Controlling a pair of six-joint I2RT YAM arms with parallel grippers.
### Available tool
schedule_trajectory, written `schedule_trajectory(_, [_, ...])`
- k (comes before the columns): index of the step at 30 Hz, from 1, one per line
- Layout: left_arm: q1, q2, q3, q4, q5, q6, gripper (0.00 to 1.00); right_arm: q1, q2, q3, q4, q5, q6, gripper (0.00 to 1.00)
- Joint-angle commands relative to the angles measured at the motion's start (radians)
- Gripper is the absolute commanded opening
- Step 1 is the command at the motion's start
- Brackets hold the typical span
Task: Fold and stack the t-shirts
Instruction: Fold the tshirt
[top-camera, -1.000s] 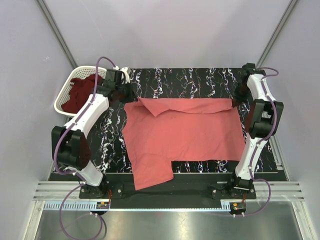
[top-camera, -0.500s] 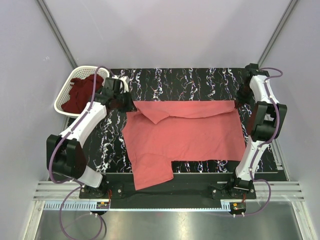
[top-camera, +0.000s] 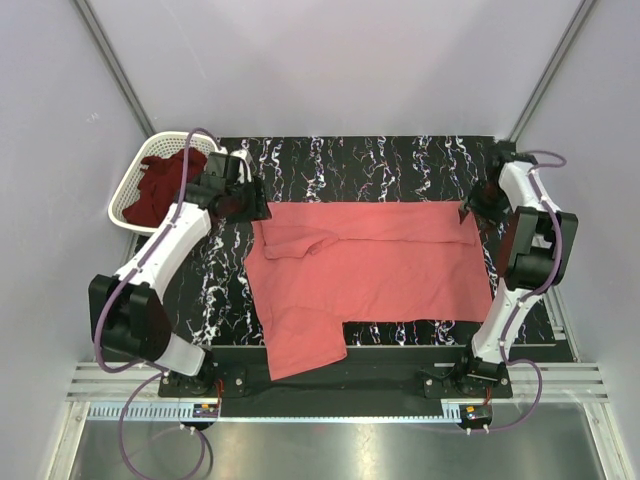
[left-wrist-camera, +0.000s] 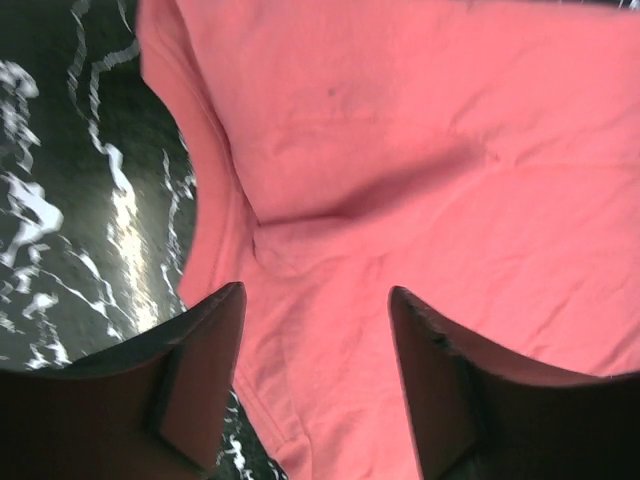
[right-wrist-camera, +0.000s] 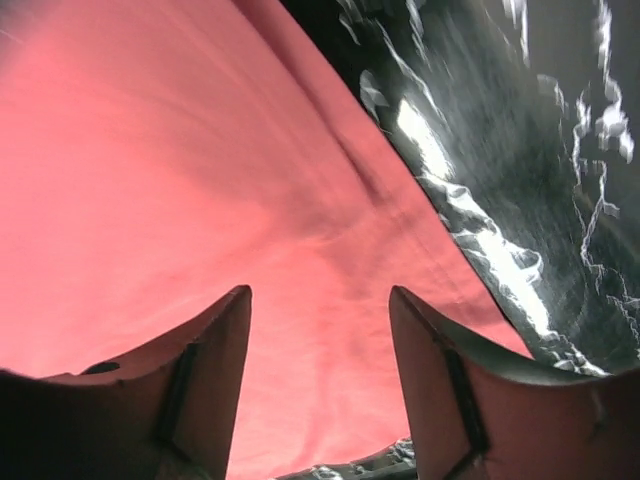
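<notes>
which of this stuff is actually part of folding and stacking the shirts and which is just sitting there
Part of the job: salmon-pink t-shirt, spread out; dark maroon t-shirt, bunched up.
Just there: white lattice basket, holding the maroon one; black marbled table, under the pink one.

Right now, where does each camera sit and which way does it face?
Top external: above, behind the bases, facing down on the table; left arm, right arm show.
Left wrist: on that arm, facing down past the open left hand at the edge of the salmon-pink t-shirt.
Right wrist: same, open right hand over the opposite edge.
Shared: all three show that t-shirt on the table.
</notes>
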Motion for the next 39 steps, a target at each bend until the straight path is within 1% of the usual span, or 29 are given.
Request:
schedule_trajectory(1, [0.023,0.042,0.075,0.069,-0.039,-0.004,0.59,-0.006,-0.008,0.191,0.110,-0.047,-0.006,0.64])
schedule_trajectory(2, [0.032,0.078,0.102,0.069,0.008,-0.018,0.55,-0.007,0.029,0.247,0.084,-0.043,-0.013,0.62])
schedule_trajectory(3, [0.052,0.112,0.145,0.072,0.033,-0.023,0.49,-0.007,0.090,0.291,0.058,-0.046,-0.020,0.55])
schedule_trajectory(4, [0.060,0.180,0.166,0.089,0.054,-0.029,0.47,-0.007,0.114,0.357,0.054,-0.073,-0.026,0.54])
schedule_trajectory(5, [0.066,0.205,0.180,0.104,0.071,-0.033,0.45,-0.007,0.141,0.389,0.051,-0.080,-0.034,0.51])
schedule_trajectory(6, [0.081,0.239,0.199,0.112,0.103,-0.037,0.43,-0.007,0.192,0.420,0.036,-0.081,-0.033,0.42])
schedule_trajectory(7, [0.086,0.268,0.237,0.114,0.113,-0.041,0.39,-0.007,0.216,0.475,0.027,-0.113,-0.030,0.36])
schedule_trajectory(8, [0.092,0.328,0.257,0.108,0.123,-0.049,0.36,-0.007,0.239,0.500,0.018,-0.123,-0.027,0.33])
schedule_trajectory(9, [0.103,0.354,0.280,0.098,0.145,-0.055,0.33,-0.006,0.275,0.520,0.004,-0.127,-0.017,0.31])
schedule_trajectory(10, [0.108,0.377,0.311,0.076,0.151,-0.063,0.27,-0.006,0.287,0.540,0.004,-0.143,-0.011,0.28])
schedule_trajectory(13, [0.117,0.436,0.334,0.055,0.151,-0.083,0.23,-0.006,0.298,0.523,0.019,-0.163,0.012,0.26])
schedule_trajectory(16, [0.118,0.449,0.300,0.069,0.137,-0.098,0.23,-0.006,0.295,0.485,0.042,-0.155,0.010,0.24])
schedule_trajectory(18, [0.123,0.471,0.303,0.063,0.127,-0.101,0.23,-0.006,0.310,0.477,0.050,-0.147,-0.002,0.22])
schedule_trajectory(23, [0.138,0.584,0.360,0.052,0.139,-0.101,0.25,-0.006,0.359,0.488,0.088,-0.157,-0.003,0.22])
schedule_trajectory(27, [0.155,0.711,0.463,0.003,0.147,-0.092,0.25,-0.006,0.457,0.569,0.067,-0.167,0.003,0.24])
schedule_trajectory(28, [0.161,0.735,0.519,-0.033,0.143,-0.092,0.25,-0.004,0.474,0.610,0.061,-0.166,0.001,0.24])
schedule_trajectory(30, [0.177,0.770,0.547,-0.035,0.151,-0.090,0.25,-0.006,0.503,0.661,0.032,-0.155,-0.007,0.24])
schedule_trajectory(32, [0.181,0.764,0.579,-0.041,0.139,-0.069,0.30,-0.006,0.504,0.713,0.018,-0.141,-0.017,0.27])
schedule_trajectory(33, [0.181,0.753,0.588,-0.047,0.118,-0.060,0.35,-0.004,0.496,0.736,-0.010,-0.138,-0.017,0.30])
schedule_trajectory(34, [0.180,0.733,0.584,-0.052,0.107,-0.047,0.48,0.003,0.488,0.782,-0.028,-0.129,-0.020,0.36])
schedule_trajectory(35, [0.180,0.710,0.573,-0.050,0.102,-0.043,0.54,0.008,0.481,0.805,-0.051,-0.118,-0.020,0.41])
schedule_trajectory(37, [0.180,0.628,0.546,-0.047,0.108,-0.038,0.61,0.031,0.430,0.835,-0.108,-0.089,-0.014,0.52])
schedule_trajectory(38, [0.180,0.600,0.503,-0.040,0.113,-0.043,0.64,0.040,0.406,0.827,-0.119,-0.089,-0.007,0.58])
schedule_trajectory(39, [0.178,0.533,0.472,-0.031,0.128,-0.046,0.64,0.054,0.354,0.819,-0.139,-0.089,-0.002,0.60])
